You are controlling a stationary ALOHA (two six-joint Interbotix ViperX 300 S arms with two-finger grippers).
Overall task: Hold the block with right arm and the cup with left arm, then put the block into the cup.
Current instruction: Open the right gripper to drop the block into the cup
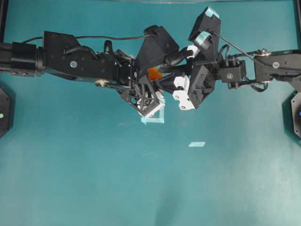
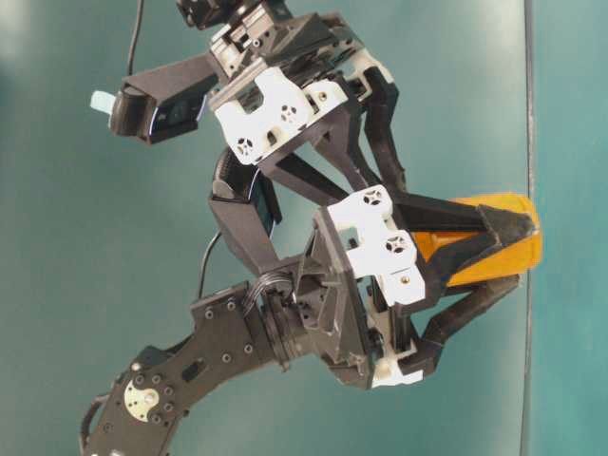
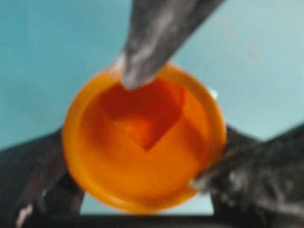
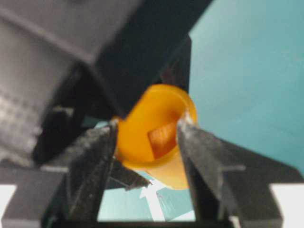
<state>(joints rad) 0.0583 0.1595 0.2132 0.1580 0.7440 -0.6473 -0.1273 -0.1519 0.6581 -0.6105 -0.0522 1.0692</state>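
Orange plastic cup (image 3: 145, 142) sits clamped between the left gripper's (image 3: 137, 183) fingers, one finger on each side of the wall, held up off the teal table (image 1: 70, 165). Block (image 3: 145, 121) looks to be inside already: the left wrist view shows an orange, square-cornered shape down in the cup, and the right wrist view shows the same piece just below the rim. Both views are blurred, so you can't be sure it rests flat on the bottom.

Right gripper (image 4: 147, 137) has its fingertips at the cup's mouth, spread apart with a gap on either side of the block, gripping nothing. One right finger pokes over the rim in the left wrist view.

Step in hand, by my reading: release, at the end of the insert. Task looks almost done.

Next move calls for you to lift the right gripper straight out, fingers kept spread and clear of the rim so the cup isn't tipped or dragged. Keep the left grip firm and level meanwhile.
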